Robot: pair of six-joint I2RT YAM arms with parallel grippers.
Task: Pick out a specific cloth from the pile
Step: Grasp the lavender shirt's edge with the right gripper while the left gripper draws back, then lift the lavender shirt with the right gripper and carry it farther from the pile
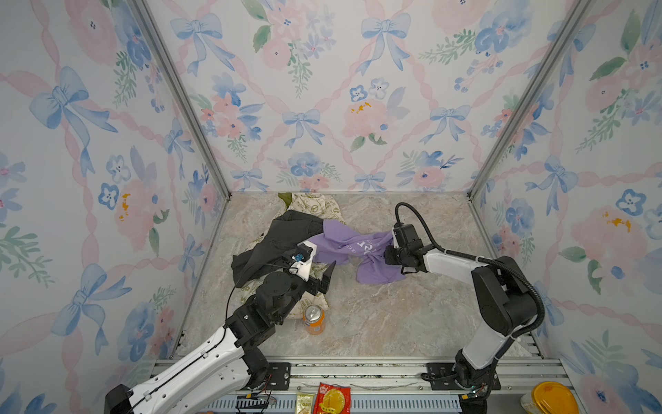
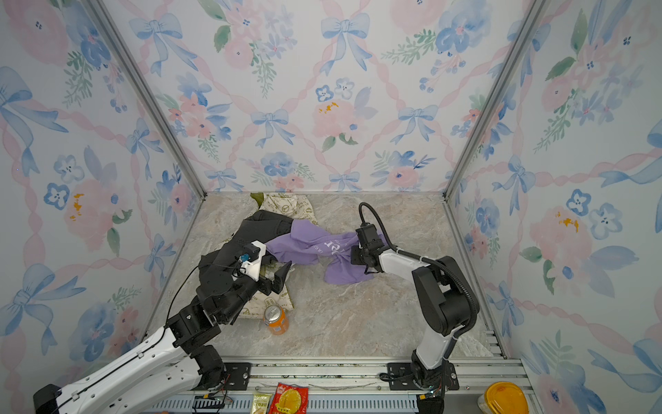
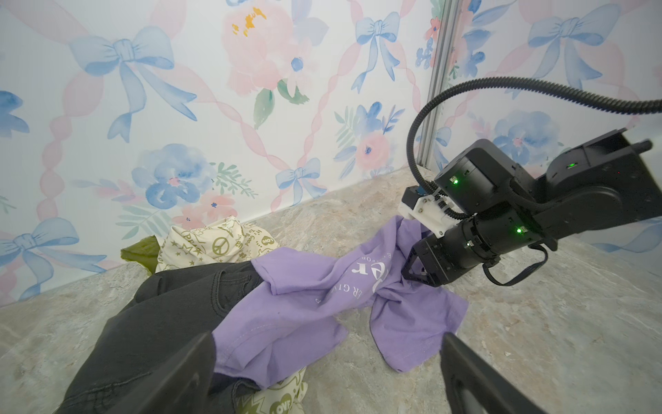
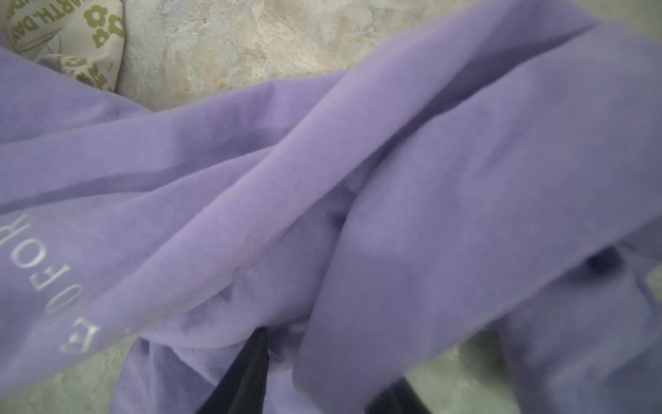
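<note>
The lilac T-shirt (image 1: 344, 243) (image 2: 301, 243) lies crumpled on the marbled surface (image 1: 394, 315), farther back than the orange soda can (image 1: 314, 319) (image 2: 276, 319) and stretching off to the can's right. Its white lettering faces up. One end is tucked against the charcoal-grey garment (image 1: 279, 243), which lies straight behind the can. The cream cloth with olive prints (image 1: 315, 206) shows behind that garment and also just beside the can.

The right arm (image 1: 447, 261) reaches in from the can's far right, and its jaws sit at the T-shirt's right end. In the left wrist view the fabric (image 3: 286, 315) gathers up into them. In the right wrist view a thick fold (image 4: 394, 179) fills the gap between the two dark fingers (image 4: 247, 376), so the right jaws are pinched partway closed on the shirt.

The left arm (image 1: 215, 358) ends just behind the can, over the cream cloth. Its jaws stand wide apart and hold nothing. One of its fingers (image 3: 172, 380) hangs over the charcoal garment (image 3: 161, 322), with the T-shirt's near edge lying between the two.
</note>
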